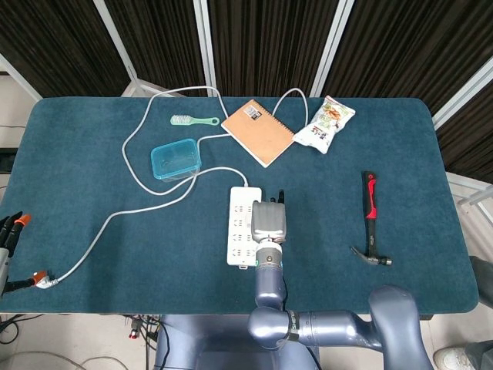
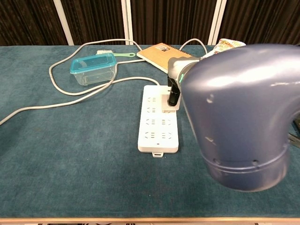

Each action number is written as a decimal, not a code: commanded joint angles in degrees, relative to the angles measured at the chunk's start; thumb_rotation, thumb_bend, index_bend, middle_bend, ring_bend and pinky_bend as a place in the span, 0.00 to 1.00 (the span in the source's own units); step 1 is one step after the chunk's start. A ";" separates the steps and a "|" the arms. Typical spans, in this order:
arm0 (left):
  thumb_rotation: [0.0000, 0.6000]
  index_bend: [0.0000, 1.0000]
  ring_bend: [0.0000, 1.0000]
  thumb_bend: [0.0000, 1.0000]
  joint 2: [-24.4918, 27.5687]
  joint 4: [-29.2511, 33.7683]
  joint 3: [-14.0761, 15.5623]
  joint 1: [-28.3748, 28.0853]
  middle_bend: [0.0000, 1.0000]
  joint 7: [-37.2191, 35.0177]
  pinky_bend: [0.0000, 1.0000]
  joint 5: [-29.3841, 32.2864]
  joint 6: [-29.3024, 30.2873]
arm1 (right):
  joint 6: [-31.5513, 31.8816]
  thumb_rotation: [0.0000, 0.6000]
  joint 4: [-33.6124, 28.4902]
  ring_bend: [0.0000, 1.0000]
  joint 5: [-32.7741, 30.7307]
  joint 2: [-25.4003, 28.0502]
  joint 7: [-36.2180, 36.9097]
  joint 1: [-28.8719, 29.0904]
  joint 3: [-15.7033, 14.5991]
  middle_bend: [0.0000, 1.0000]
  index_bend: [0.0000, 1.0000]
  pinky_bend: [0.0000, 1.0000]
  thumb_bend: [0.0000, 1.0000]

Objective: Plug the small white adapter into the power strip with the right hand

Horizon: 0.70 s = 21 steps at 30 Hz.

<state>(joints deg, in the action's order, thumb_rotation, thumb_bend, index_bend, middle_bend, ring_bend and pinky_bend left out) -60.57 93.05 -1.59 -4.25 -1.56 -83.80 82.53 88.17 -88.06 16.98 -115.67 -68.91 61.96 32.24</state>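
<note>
Spreading across both views is the counter (image 1: 77, 154), covered in dark teal cloth. Filling the right of the chest view is the right arm (image 2: 243, 108), reaching forward over the near edge. On the cloth lies the power strip (image 1: 240, 225), white, lengthwise toward the robot, its grey cord (image 1: 131, 166) looping off to the left and back. The right hand (image 1: 270, 221) hangs over the strip's right side, its dark fingers (image 2: 174, 95) clamped on the adapter (image 2: 169, 104), which sits against the strip's upper right sockets; whether its pins are seated cannot be told. Further back lie a brown notebook (image 1: 257, 131) and a snack bag (image 1: 325, 123). Left of the strip stands a blue box (image 1: 175, 159). A hammer (image 1: 371, 220) lies at right, well apart. A green brush (image 1: 192, 120) lies at the back.
</note>
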 commanded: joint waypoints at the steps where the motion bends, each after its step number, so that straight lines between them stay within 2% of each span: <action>1: 1.00 0.00 0.00 0.00 0.04 -0.03 0.01 -0.03 0.00 -0.16 0.00 0.01 -0.08 | 0.06 1.00 0.60 0.28 -0.05 -0.51 0.34 0.31 0.28 0.66 0.76 0.00 0.67; 21: 1.00 0.00 0.00 0.00 0.17 -0.05 0.15 -0.12 0.00 -0.54 0.00 -0.14 -0.22 | 0.07 1.00 2.60 0.28 0.58 -1.36 1.19 0.71 0.80 0.67 0.76 0.00 0.67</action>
<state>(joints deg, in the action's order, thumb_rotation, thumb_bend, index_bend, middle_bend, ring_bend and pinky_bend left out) -60.40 93.00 -1.44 -4.37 -2.10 -83.94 82.31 88.23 -85.45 17.55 -117.04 -67.72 62.66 33.03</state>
